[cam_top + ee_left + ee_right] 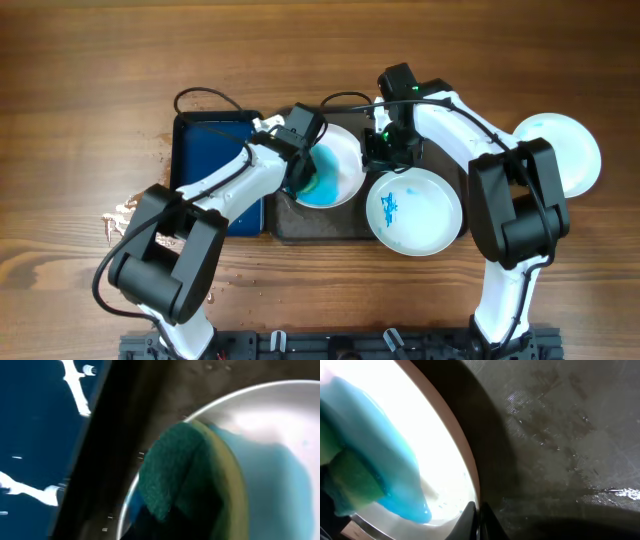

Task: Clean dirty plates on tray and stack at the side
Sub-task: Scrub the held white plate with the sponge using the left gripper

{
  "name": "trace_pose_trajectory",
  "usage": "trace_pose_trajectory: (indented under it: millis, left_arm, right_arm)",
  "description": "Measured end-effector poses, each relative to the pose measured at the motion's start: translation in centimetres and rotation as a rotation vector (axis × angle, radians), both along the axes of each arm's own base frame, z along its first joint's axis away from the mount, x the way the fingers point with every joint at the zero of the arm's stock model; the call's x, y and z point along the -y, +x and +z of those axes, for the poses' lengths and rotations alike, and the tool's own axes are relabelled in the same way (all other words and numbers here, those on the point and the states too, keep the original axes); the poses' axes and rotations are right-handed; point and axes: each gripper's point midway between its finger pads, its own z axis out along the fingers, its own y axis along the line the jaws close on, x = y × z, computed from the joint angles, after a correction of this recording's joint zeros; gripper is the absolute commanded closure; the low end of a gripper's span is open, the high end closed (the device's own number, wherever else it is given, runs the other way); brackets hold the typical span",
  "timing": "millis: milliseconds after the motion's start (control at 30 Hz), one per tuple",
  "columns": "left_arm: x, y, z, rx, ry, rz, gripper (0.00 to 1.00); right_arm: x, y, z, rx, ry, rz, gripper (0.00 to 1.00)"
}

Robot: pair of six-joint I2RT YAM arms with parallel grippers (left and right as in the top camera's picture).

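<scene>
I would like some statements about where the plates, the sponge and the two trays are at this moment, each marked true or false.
1. The green and yellow sponge lies on the deep-blue rectangular tray. False: the left hand holds it on the round white plate with blue wash.
2. The round white plate at the far right rests on the wooden table, off the dark grey rectangular tray. True.
3. The round white plate with small blue smears juts over that grey tray's near edge. True.
4. The three plates are stacked. False: they lie side by side, unstacked.
</scene>
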Motion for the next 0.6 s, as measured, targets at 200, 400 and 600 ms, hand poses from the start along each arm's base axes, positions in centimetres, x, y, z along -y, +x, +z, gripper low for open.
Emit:
trace_pose_trajectory:
  millis: [200,400,600]
  left_arm:
    - [-0.1,0.1,0.0,-0.007,0.028,-0.049,0.96]
    - [7.9,0.0,0.6,-0.006,-0.292,-0.389,0.96]
    - [13.7,-3.6,1.2,-0.087,-0.521,-0.557,0.96]
  right_arm:
    - [-0.3,-0.1,0.1,-0.005,0.014,0.003,0.96]
    - [1.1,0.1,-0.2,0.000,-0.037,-0.013,0.96]
    - [1.3,0.1,-0.3,0.001,-0.052,-0.010,0.95]
